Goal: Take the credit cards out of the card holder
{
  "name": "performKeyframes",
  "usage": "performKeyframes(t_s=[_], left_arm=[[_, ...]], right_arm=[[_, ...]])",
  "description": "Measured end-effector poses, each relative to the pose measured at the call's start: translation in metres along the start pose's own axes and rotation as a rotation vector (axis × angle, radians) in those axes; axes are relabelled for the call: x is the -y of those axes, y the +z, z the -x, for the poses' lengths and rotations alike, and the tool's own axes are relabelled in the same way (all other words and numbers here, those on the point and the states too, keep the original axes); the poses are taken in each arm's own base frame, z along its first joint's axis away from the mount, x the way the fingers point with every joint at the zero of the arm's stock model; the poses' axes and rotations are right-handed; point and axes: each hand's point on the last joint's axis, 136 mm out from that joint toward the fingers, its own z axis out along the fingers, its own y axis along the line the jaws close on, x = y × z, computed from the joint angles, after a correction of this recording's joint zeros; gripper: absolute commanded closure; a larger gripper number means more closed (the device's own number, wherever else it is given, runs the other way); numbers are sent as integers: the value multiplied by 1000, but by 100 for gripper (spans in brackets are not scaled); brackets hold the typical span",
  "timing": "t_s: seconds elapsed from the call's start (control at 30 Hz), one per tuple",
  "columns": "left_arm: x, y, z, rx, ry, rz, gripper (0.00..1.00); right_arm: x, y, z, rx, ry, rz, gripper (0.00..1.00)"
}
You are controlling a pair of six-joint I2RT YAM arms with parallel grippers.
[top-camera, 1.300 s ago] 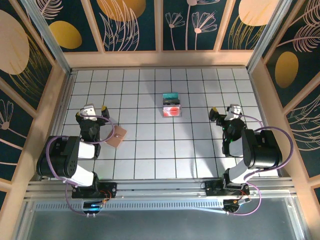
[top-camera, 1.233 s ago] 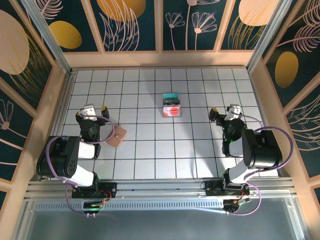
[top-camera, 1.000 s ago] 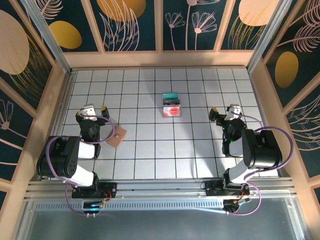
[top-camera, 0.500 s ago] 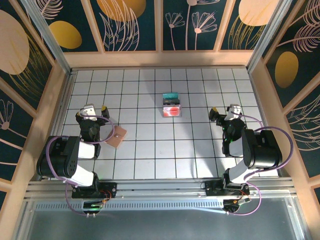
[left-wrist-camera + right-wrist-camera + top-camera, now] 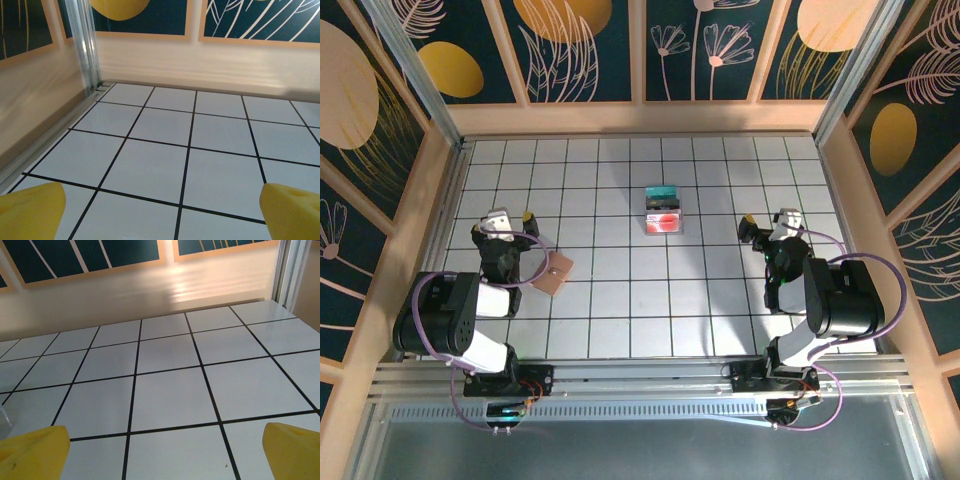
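Above the tiled table (image 5: 620,310), the left gripper (image 5: 503,223) and right gripper (image 5: 768,226) stand spread wide, holding and touching nothing (yellow fingertips (image 5: 30,210) frame bare tiles). The card holder (image 5: 556,271) lies just beside the left gripper; the credit cards (image 5: 662,210) lie mid-table, well apart from it. Dark leaf-patterned panels (image 5: 580,40) wall the enclosure.

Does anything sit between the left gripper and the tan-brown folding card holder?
No object lies on the white tiles between the open left gripper and the flat tan-brown card holder. Only that arm's own purple cable loop hangs close by the holder's left edge.
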Motion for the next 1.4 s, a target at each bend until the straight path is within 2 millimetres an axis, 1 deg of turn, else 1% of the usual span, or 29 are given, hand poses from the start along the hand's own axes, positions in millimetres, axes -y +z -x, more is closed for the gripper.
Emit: performKeyframes(t_s=[0.4, 0.6, 0.77, 0.93, 1.03, 1.1, 1.23, 1.3, 1.4], left_arm=[[3, 1, 1, -15, 3, -15, 1], [5, -8, 30, 39, -9, -30, 1], [5, -15, 50, 65, -26, -31, 1], [7, -11, 65, 13, -81, -31, 1], [11, -8, 70, -35, -130, -40, 1], [13, -8, 66, -89, -169, -42, 1], [12, -12, 42, -241, -230, -19, 1], [13, -16, 27, -332, -261, -9, 1], [18, -26, 6, -454, -308, -17, 1]], right_arm=[[0, 0, 0, 0, 0, 0, 1], [0, 4, 3, -10, 1, -3, 1], [2, 0, 17, 23, 1, -20, 1], [7, -8, 35, 55, 14, -63, 1], [10, -12, 49, 74, 38, -85, 1], [10, -13, 59, 83, 63, -93, 1], [12, -14, 75, 98, 116, -109, 1], [13, -17, 79, 94, 146, -122, 1], [16, -20, 80, 69, 189, -144, 1]])
